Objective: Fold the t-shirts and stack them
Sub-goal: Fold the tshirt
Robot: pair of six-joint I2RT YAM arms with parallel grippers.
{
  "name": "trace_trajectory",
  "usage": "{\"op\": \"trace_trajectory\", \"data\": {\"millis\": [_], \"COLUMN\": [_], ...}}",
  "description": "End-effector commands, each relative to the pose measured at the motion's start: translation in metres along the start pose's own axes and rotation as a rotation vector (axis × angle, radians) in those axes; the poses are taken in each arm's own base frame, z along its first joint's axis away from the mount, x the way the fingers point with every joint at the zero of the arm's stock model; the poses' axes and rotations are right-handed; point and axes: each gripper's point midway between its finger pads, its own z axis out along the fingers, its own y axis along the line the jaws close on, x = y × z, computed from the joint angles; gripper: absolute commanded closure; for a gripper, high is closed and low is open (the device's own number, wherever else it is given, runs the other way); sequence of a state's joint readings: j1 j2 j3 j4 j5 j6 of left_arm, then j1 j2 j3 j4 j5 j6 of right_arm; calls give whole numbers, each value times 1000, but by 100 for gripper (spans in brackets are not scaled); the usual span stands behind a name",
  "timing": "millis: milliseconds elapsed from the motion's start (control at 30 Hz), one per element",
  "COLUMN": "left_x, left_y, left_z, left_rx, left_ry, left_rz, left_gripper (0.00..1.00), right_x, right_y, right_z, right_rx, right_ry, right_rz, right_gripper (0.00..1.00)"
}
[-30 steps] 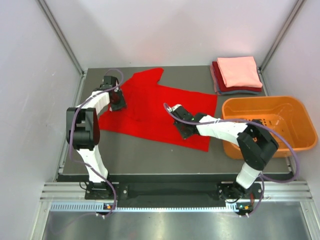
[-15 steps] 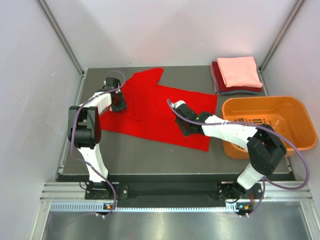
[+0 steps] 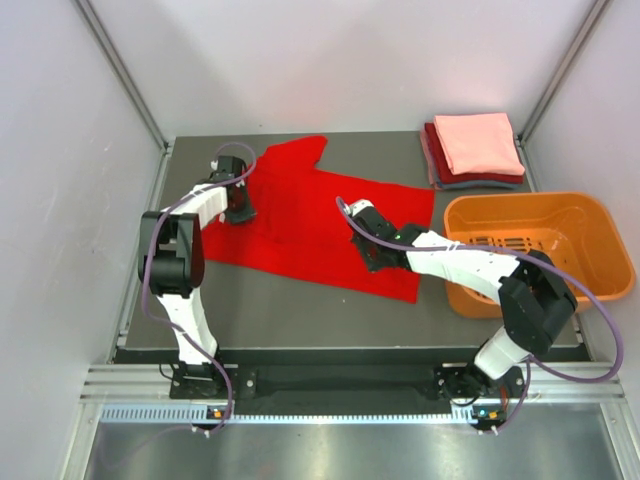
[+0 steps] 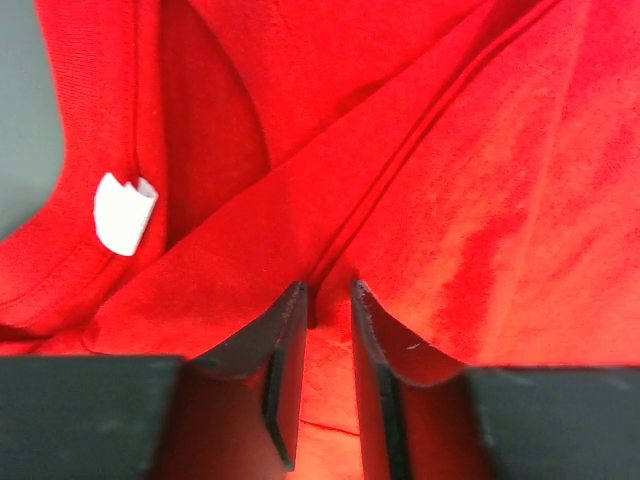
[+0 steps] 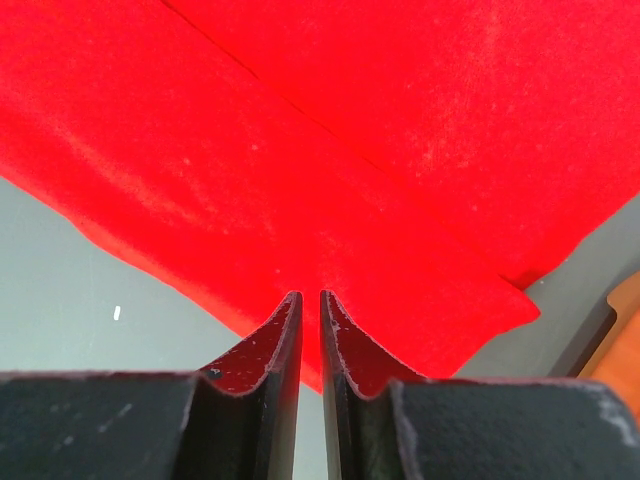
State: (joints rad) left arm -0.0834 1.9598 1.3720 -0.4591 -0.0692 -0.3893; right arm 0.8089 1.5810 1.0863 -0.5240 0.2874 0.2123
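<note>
Likely the red t-shirt (image 3: 300, 215), partly folded on the surface (image 3: 300, 310), slips when lifted: right claw (image 5: 310, 305) is shut and empty above it, left claw (image 4: 325, 300), narrowly parted, straddles a left crease, hold uncertain; folded stack (image 3: 478, 148) sits far right

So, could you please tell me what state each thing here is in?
red t-shirt: lying flat, partly folded
folded t-shirts: stacked, salmon-pink on top
orange basket: upright, empty
left gripper: jaws narrow around a shirt fold, grip unclear
right gripper: shut, empty, above the red t-shirt
</note>
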Motion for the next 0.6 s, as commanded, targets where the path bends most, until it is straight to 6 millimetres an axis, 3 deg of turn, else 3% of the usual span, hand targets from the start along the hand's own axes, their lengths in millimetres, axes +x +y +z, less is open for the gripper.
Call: {"op": "trace_trajectory", "data": {"millis": [0, 33, 167, 567], "left_x": [-8, -9, -17, -34], "left_y": [-12, -15, -29, -97], "left_z": [-3, -5, -16, -45], "left_rx": [44, 55, 96, 406], "left_ry": [-30, -32, -60, -134], "left_rz": [14, 13, 14, 7], "left_gripper": [74, 84, 100, 100], "right_x": [-4, -3, -2, -1], "right_y": [-7, -7, -7, -7], "right_z": [-9, -9, -9, -5], "right_rx": [16, 17, 17, 20], "right_ry": [-31, -31, -31, -24], "right_rz": [23, 23, 24, 15], "right_gripper": [87, 87, 87, 86]}}
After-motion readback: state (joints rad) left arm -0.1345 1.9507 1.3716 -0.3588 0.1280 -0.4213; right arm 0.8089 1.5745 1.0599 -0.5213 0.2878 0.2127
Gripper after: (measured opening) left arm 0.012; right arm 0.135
